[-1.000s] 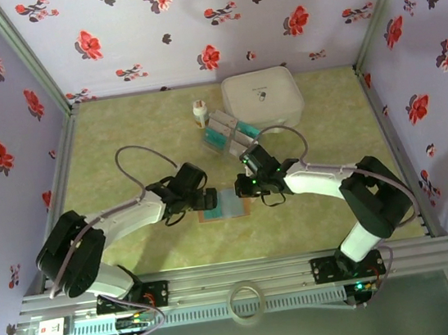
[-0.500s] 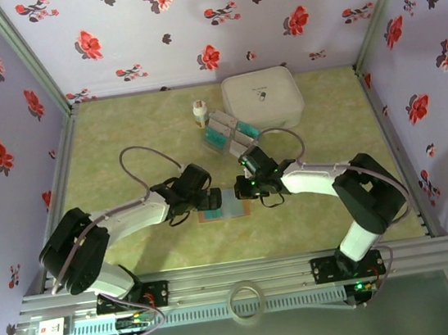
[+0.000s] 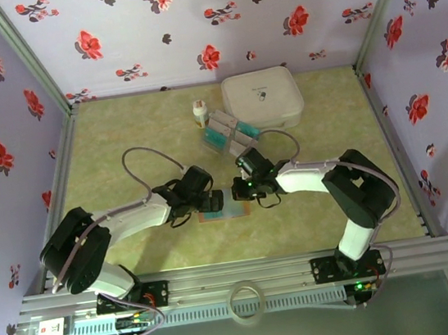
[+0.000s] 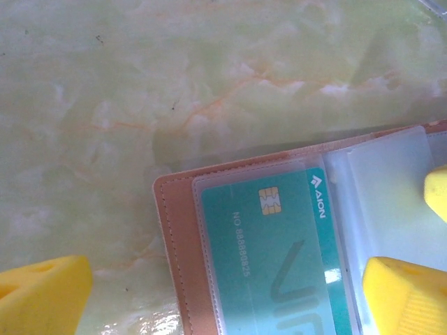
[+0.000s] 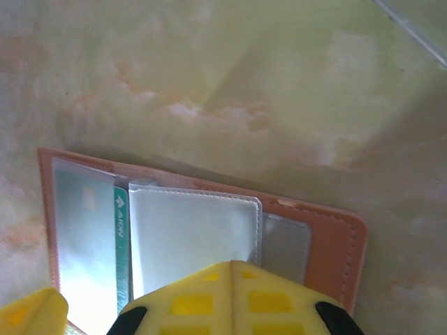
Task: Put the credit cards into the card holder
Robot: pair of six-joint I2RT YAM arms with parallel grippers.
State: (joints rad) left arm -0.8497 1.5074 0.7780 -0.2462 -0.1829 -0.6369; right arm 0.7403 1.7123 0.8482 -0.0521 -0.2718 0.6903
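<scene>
The card holder [image 3: 223,210] lies open on the table between both grippers, its reddish-brown leather [image 4: 174,244] framing clear sleeves. One teal credit card [image 4: 279,258] sits inside a sleeve, its edge showing too [image 5: 121,237]. More credit cards [image 3: 228,134] stand bunched farther back. My left gripper [image 4: 223,300] is open, its yellow fingers [image 4: 42,293] straddling the holder's left half. My right gripper [image 5: 232,265] is shut, its tips resting on a whitish sleeve page [image 5: 188,230] of the holder [image 5: 335,237]; whether the page is pinched I cannot tell.
A large white zip case [image 3: 263,96] sits at the back right of the green marbled table [image 3: 122,148], with a small white bottle [image 3: 199,113] to its left. Floral walls close in the sides. The right fingertip [image 4: 436,192] pokes into the left wrist view.
Both grippers have closed in on the card holder: the left moved right, the right moved left and toward me over the sleeves. The right jaws shut fully.
</scene>
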